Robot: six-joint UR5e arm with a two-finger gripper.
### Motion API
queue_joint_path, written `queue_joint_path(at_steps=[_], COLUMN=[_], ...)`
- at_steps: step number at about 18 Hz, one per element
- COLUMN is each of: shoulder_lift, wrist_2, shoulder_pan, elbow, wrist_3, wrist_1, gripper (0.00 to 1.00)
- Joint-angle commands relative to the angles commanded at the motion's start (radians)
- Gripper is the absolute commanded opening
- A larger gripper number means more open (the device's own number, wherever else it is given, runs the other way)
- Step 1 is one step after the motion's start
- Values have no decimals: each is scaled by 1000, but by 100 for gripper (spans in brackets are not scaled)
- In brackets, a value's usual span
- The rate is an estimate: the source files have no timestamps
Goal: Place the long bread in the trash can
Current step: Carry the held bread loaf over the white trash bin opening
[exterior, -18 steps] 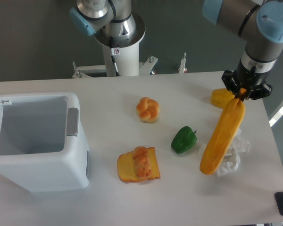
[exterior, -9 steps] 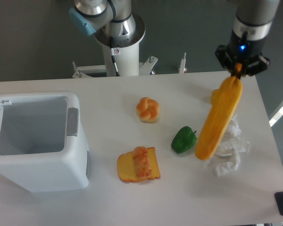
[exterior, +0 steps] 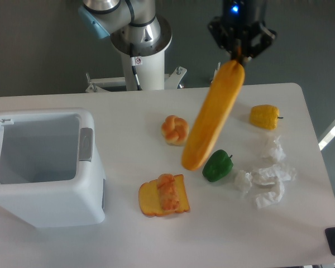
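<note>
The long bread [exterior: 213, 117] hangs in the air, tilted, with its lower end over the table between the bun and the green pepper. My gripper [exterior: 238, 54] is shut on its upper end, high above the back of the table. The trash can [exterior: 50, 201] is a white boxy bin at the left, its lid open and its grey inside showing. It stands far to the left of the bread.
A knotted orange bun [exterior: 175, 129], a toast slice with topping [exterior: 163, 195], a green pepper [exterior: 218, 166], a yellow pepper [exterior: 264, 116] and crumpled white paper [exterior: 264, 181] lie on the table. The robot's base [exterior: 139, 39] stands at the back.
My gripper has risen and moved left with the long bread, from the right side of the table to above the middle. The yellow pepper and paper now show in full.
</note>
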Motion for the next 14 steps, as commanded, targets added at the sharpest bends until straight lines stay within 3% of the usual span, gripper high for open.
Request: queue_joint_path(at_steps=[7,14], shoulder_lift=[117,114], wrist_2=[3,31], shoulder_pan=[-104,-261], elbow=[-38,-66], wrist_3=[-34,-32], wrist_1=[-12,-34], gripper=[1,1])
